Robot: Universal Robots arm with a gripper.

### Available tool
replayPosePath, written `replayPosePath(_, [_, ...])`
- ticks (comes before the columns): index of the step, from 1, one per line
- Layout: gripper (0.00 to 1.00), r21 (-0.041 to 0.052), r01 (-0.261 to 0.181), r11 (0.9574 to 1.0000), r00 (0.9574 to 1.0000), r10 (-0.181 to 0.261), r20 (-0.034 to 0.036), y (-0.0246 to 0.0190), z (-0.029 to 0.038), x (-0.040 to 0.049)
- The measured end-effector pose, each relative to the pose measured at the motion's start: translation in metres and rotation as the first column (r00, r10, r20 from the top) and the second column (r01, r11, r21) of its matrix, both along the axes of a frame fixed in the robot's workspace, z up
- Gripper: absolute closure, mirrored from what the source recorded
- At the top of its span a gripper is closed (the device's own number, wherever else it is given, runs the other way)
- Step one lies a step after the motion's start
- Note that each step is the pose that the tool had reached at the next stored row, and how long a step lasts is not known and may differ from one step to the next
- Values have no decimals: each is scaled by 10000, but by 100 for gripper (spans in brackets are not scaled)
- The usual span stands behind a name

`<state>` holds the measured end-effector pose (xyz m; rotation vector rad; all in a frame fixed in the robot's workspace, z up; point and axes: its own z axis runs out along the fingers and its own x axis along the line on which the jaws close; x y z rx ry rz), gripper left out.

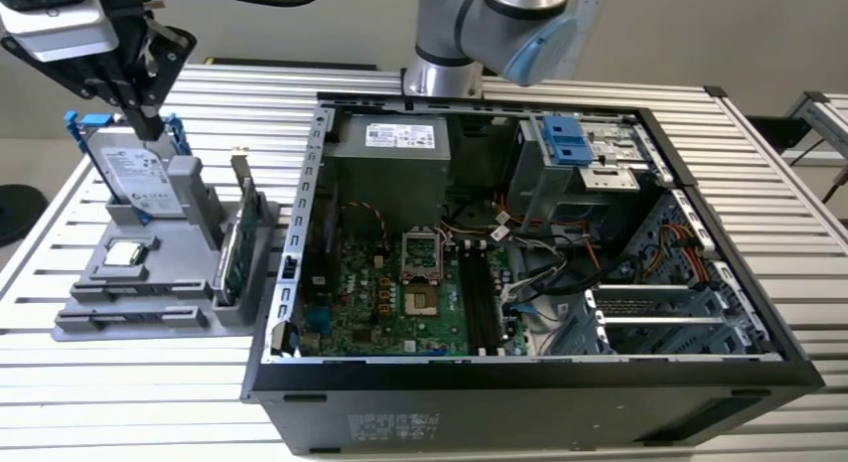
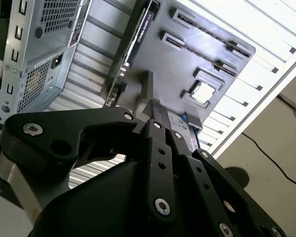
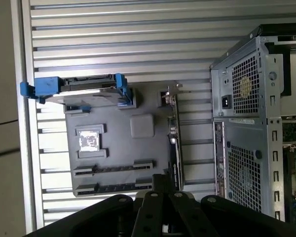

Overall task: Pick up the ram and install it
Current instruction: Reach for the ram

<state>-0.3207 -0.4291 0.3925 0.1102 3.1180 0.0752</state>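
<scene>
A table [image 1: 776, 214] of ribbed, pale metal slats carries an open black steel computer case [image 1: 530, 407] with a green motherboard [image 1: 384, 293] inside. Near the table's edge at the exterior view's left stands a matte grey moulded holder [image 3: 118, 148]. The ram [image 3: 113, 167], a long, thin, dark stick, stands on edge in a narrow slot along the holder's edge farthest from the silver hard drive [image 1: 133, 179] in its blue frame. The gripper [image 1: 149, 124], black and angular, hangs above the holder with its fingers pressed together and nothing between them.
</scene>
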Motion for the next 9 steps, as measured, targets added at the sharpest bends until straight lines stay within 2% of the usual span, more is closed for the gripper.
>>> replayPosePath(9, [100,-1,0,10000,10000,0,-2,-4,1,-111])
